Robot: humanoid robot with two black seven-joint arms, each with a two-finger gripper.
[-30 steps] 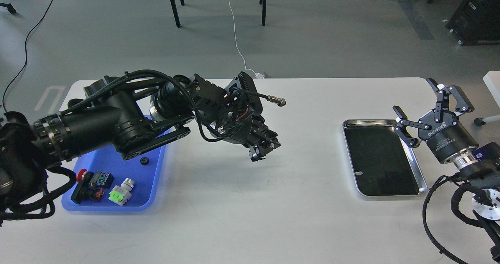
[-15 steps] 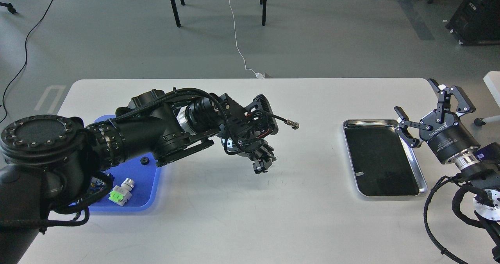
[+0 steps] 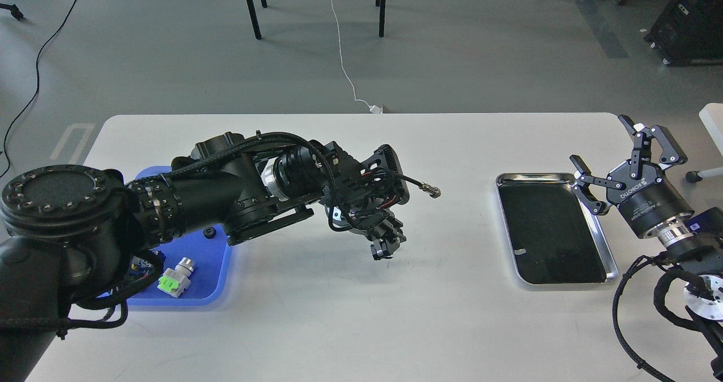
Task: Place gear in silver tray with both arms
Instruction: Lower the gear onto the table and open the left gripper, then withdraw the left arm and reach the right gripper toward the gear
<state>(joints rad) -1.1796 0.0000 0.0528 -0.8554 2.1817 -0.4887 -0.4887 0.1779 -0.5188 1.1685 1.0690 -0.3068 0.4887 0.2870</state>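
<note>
1. Silver tray (image 3: 604, 247): shiny rectangular metal, rounded corners, raised rim, dark reflective bottom. Lies flat on right part of white table (image 3: 361, 314), long side running away from viewer.
2. Small pale speck on tray bottom near left rim.
3. Gear: cannot be made out with certainty.

A long white table (image 3: 316, 314) carries two trays. The silver tray (image 3: 603, 241) lies flat just beside the right claw (image 3: 613, 161), on its inner side. The blue tray (image 3: 209, 280) sits well to the left of the left claw (image 3: 385, 246), partly under that arm.
</note>
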